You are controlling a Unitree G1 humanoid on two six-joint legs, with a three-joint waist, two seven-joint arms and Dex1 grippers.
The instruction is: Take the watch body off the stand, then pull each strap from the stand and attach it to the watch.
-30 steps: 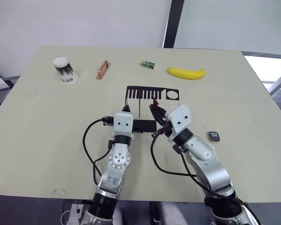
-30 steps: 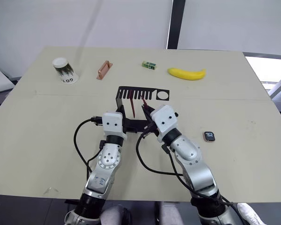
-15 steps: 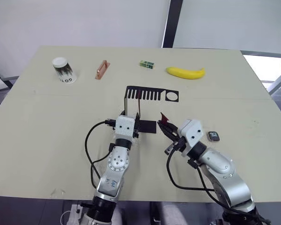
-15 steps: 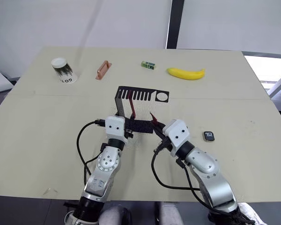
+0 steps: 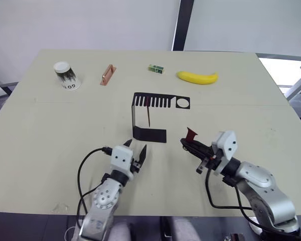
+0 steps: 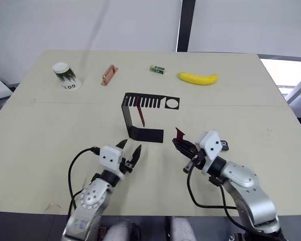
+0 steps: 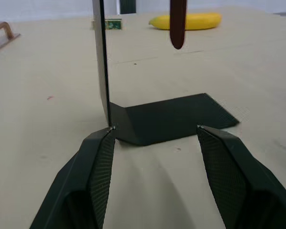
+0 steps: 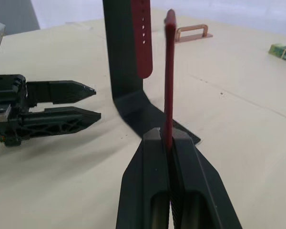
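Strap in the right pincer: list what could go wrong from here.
1. The right pincer pinches the strap only at its lower end; the long free part could bend or slip as it meets the watch.
2. The watch lies loose on the table beside that arm, so pushing could slide it.
3. The left pincer is open, holding nothing steady.

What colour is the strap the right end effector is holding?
Dark red. The strap stands clamped in the right end effector, clearest in the right wrist view.
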